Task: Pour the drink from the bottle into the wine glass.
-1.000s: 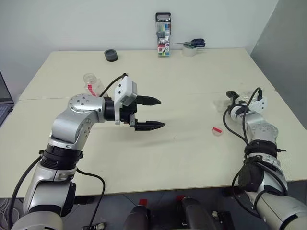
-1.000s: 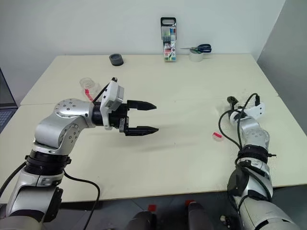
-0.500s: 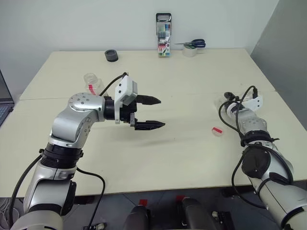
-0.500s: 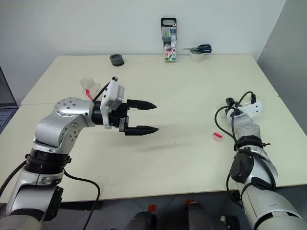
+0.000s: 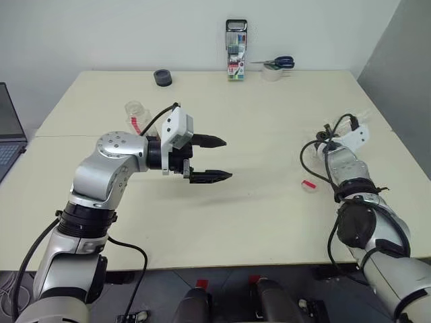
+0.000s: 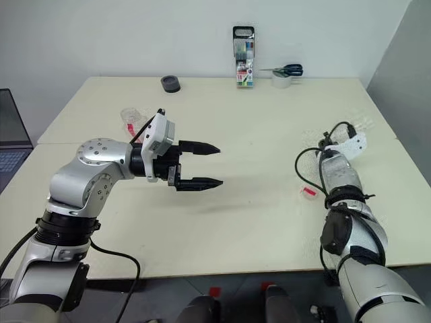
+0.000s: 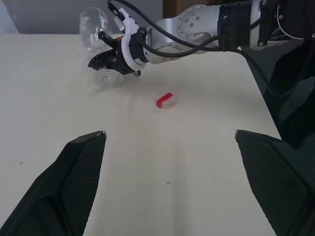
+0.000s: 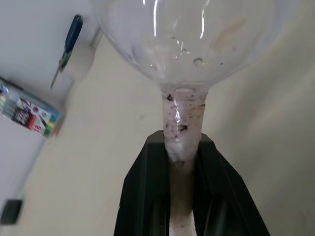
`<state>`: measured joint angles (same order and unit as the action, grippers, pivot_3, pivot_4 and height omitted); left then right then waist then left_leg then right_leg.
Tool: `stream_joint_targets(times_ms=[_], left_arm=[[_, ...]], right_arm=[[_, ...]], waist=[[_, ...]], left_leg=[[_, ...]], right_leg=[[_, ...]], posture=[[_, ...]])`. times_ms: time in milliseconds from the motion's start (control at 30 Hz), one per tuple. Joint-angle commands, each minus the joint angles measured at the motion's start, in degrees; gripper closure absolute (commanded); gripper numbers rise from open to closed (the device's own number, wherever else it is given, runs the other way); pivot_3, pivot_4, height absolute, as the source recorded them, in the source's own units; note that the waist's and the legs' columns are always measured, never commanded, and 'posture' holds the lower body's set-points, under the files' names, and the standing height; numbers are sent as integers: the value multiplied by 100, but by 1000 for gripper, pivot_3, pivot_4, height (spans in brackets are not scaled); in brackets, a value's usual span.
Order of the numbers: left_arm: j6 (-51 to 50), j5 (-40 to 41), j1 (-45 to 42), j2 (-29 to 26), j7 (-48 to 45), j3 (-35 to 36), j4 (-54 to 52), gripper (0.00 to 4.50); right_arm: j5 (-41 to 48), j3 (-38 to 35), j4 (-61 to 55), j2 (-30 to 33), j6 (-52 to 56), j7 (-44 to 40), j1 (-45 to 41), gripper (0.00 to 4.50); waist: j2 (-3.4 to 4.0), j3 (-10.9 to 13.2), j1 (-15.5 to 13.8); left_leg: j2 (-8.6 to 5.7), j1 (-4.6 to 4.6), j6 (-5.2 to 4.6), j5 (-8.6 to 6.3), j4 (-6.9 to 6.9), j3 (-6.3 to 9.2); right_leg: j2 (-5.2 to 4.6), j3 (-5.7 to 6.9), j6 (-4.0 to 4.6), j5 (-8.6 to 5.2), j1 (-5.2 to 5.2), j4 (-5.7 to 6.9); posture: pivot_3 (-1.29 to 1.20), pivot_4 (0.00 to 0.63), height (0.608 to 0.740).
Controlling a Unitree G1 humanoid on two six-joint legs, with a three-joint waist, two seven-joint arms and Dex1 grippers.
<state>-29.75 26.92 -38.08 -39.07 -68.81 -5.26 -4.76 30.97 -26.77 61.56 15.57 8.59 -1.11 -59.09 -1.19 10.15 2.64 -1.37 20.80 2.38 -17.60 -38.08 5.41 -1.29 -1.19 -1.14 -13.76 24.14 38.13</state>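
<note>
My right gripper [image 7: 106,61] is shut on the thin stem of the clear wine glass [image 7: 96,34] at the right side of the table. In the right wrist view the stem runs between the black fingers [image 8: 142,196] up to the rounded bowl [image 8: 197,39]. The glass is tilted, bowl towards the far right [image 5: 360,116], round foot [image 7: 105,81] low near the table. The bottle [image 5: 137,114], clear with a red label, sits behind my left arm; I cannot make out the drink in it. My left gripper [image 5: 217,159] hovers open and empty over the table's middle.
A small red cap [image 5: 308,184] lies on the table just left of my right forearm. At the far edge stand a pen pack [image 5: 235,60], scissors on a tape roll [image 5: 273,66] and a black roll [image 5: 162,78]. A laptop [image 5: 10,128] sits off the left edge.
My right gripper went from open to shut on the glass stem while its wrist rolled, and the bowl swung towards the far right. The left arm stayed still. The camera shifted slightly.
</note>
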Motion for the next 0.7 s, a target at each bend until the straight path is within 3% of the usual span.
stream_joint_targets(times_ms=[33, 167, 367, 700], left_arm=[[-95, 118, 305, -210, 173, 374, -366, 0], [-367, 288, 825, -291, 498, 627, -889, 0], [-812, 572, 1460, -132, 1280, 968, -1682, 0], [-693, 588, 2018, 143, 1857, 1058, -1865, 0]], right_arm=[[-1152, 1156, -649, -202, -520, -502, 260, 4261], [-1837, 1722, -836, -412, -915, -433, 659, 4261], [-2217, 1840, -1067, -418, -905, -153, 1136, 4261], [-2059, 1961, -3742, -631, 462, -278, 2919, 4261]], waist=[[2, 1, 72], [2, 1, 104], [2, 0, 75], [-2, -17, -30]], left_leg=[[2, 2, 5, 3, 2, 0], [9, 6, 22, 12, 7, 3], [8, 0, 22, 11, 4, 18], [5, 0, 14, 7, 2, 31]], right_leg=[[0, 0, 0, 0, 6, 3], [-1, -1, 1, 0, 15, 1], [-6, -2, 1, 0, 6, 0], [-4, 8, 1, 0, -6, -5]], posture=[[0, 150, 740], [0, 150, 740], [0, 150, 740], [0, 150, 740]])
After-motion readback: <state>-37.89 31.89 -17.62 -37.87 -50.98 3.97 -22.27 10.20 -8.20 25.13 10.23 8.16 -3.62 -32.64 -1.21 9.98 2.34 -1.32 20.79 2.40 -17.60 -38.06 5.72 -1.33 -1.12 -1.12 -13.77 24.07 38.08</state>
